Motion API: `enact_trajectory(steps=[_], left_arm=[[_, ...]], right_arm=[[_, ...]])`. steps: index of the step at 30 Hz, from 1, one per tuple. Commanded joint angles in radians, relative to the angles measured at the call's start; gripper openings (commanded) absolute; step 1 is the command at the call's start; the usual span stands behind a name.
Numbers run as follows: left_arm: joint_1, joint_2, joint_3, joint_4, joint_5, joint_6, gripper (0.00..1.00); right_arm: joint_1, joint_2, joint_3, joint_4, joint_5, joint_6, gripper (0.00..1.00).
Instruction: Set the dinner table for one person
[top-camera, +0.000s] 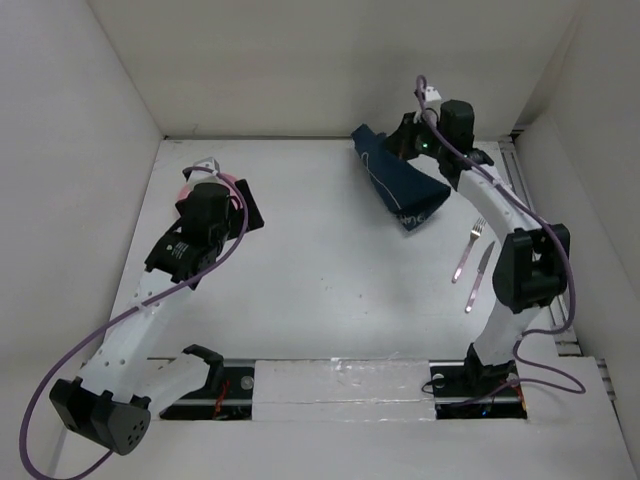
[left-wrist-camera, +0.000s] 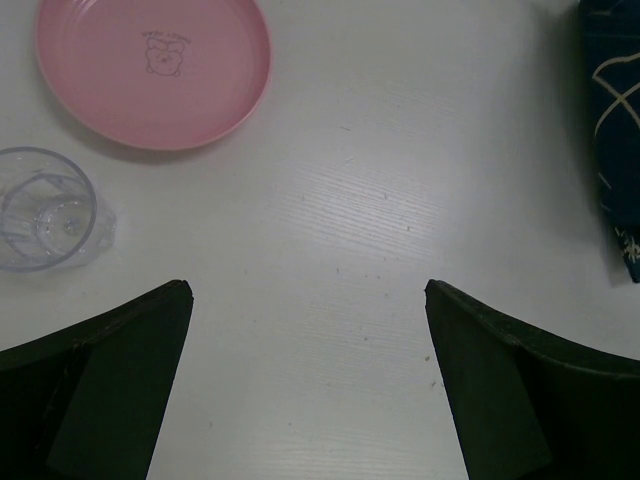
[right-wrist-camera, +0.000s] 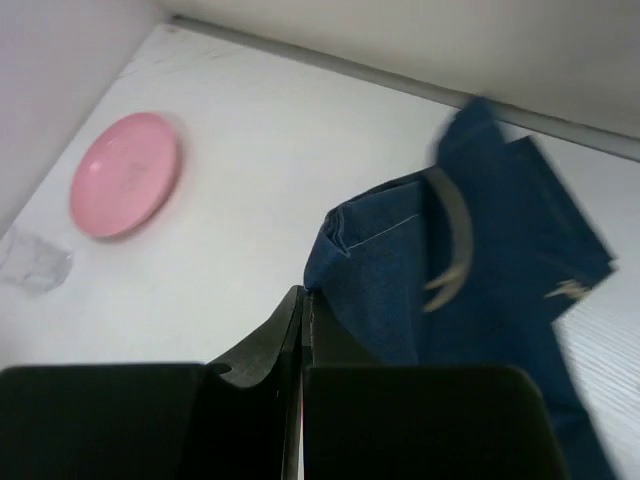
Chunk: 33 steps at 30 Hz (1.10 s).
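I have the right gripper (right-wrist-camera: 303, 293) clamped on the placemat (right-wrist-camera: 480, 300) above the dinner table (top-camera: 320, 280), and the left gripper (left-wrist-camera: 308, 288) gaping empty over it.

Enclosure: white matte surface (top-camera: 320, 290), rectangular, with a faint grain showing in the left wrist view. Three white panels wall it in: left panel (top-camera: 70, 150), rear panel (top-camera: 330, 60), right panel (top-camera: 600, 140) (all plain). A grey seam (right-wrist-camera: 330, 63) runs where rear panel meets surface. Lighting even and diffuse, with soft shadows only. The near edge carries a dark rail (top-camera: 232, 395), partly covered by a glossy white strip (top-camera: 340, 380).
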<state>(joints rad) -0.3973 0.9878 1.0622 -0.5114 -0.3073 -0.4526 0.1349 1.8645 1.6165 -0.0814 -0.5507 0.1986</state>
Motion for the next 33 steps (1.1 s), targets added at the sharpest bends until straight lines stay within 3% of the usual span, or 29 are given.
enact_trajectory(steps=[1,7,9,10,11,12,14,17,20,24,25,26,28,30,33], left_arm=[[0.000,-0.001,-0.004,0.033,-0.013,0.012,1.00],[0.000,-0.001,-0.004,0.024,-0.023,0.012,1.00],[0.000,-0.001,-0.004,0.024,-0.023,0.012,1.00],[0.000,0.009,-0.004,0.024,-0.023,0.012,1.00],[0.000,0.009,-0.004,0.024,-0.023,0.012,1.00],[0.000,0.009,-0.004,0.024,-0.032,0.012,1.00],[0.000,0.018,-0.004,0.024,-0.032,0.012,1.00],[0.000,0.018,0.005,0.014,-0.032,-0.009,1.00],[0.000,0.018,0.015,0.004,-0.041,-0.033,1.00],[0.000,0.009,0.025,0.008,0.080,-0.121,1.00],[0.000,0.009,0.025,0.028,0.120,-0.153,1.00],[0.000,0.009,-0.031,0.066,0.166,-0.185,1.00],[0.000,0.009,-0.108,0.229,0.347,-0.265,1.00],[-0.058,0.072,-0.192,0.321,0.399,-0.319,1.00],[-0.150,0.230,-0.191,0.407,0.442,-0.359,1.00]], right_arm=[[0.081,-0.077,-0.116,0.065,0.080,-0.062,0.00],[0.285,-0.249,-0.381,0.113,0.081,-0.041,0.00],[0.375,-0.298,-0.472,0.136,0.081,-0.041,0.23],[0.408,-0.309,-0.493,0.137,0.058,-0.056,0.45],[0.442,-0.309,-0.512,0.137,0.010,-0.068,0.56],[0.475,-0.320,-0.529,0.137,-0.021,-0.083,0.82],[0.560,-0.329,-0.564,0.127,-0.089,-0.138,1.00],[0.588,-0.413,-0.598,0.117,-0.087,-0.130,1.00],[0.540,-0.503,-0.619,0.143,0.004,-0.047,1.00],[0.461,-0.536,-0.619,0.073,0.392,0.068,1.00],[0.441,-0.536,-0.619,0.049,0.558,0.105,1.00],[0.419,-0.536,-0.619,0.037,0.598,0.134,1.00],[0.344,-0.527,-0.632,0.037,0.612,0.183,1.00],[0.301,-0.515,-0.632,0.069,0.578,0.161,1.00],[0.287,-0.455,-0.561,0.039,0.541,0.050,1.00]])
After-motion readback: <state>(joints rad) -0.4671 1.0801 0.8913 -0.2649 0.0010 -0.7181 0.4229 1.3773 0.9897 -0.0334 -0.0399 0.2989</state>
